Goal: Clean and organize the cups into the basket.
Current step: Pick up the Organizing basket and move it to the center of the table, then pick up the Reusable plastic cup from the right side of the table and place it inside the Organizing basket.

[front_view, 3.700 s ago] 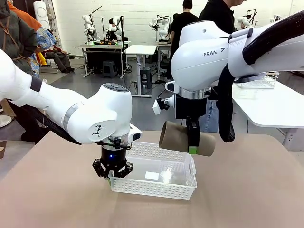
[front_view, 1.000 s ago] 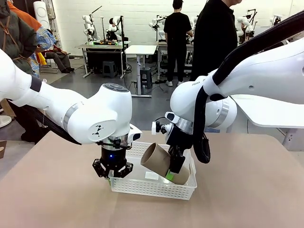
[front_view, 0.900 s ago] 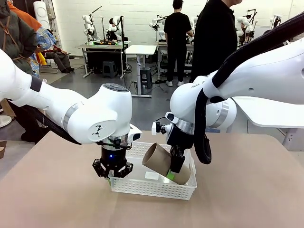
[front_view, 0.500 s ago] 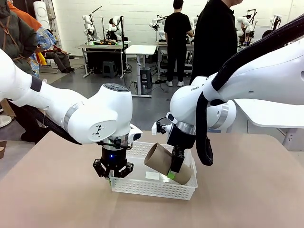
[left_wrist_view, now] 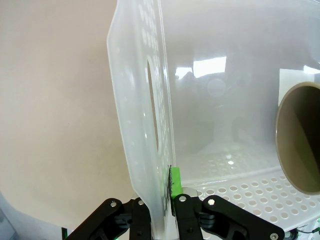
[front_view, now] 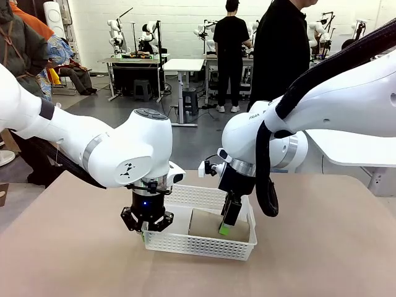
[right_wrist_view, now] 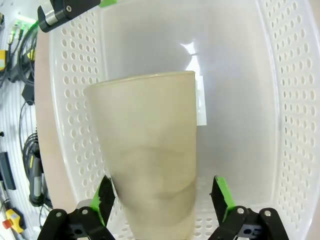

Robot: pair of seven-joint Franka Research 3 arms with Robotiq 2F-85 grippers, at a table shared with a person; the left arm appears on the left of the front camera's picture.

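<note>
In the front view the tan cup [front_view: 205, 224] lay on its side on the floor of the white basket [front_view: 198, 249], toward its 3 o'clock end, on the tabletop [front_view: 322, 247]. The right jaws stood over it, their spread hidden there. The right wrist view supplied it: the green pads [right_wrist_view: 220, 196] stood wide apart either side of the cup [right_wrist_view: 150, 150], gripping nothing. The left wrist view showed the left jaws closed tight on the basket's end wall [left_wrist_view: 135, 125] at 6 o'clock, and the cup's open mouth [left_wrist_view: 300, 135] at 3 o'clock. Half a second earlier the cup was tilted above the rim, clasped in the right jaws. The left jaws had not moved.
</note>
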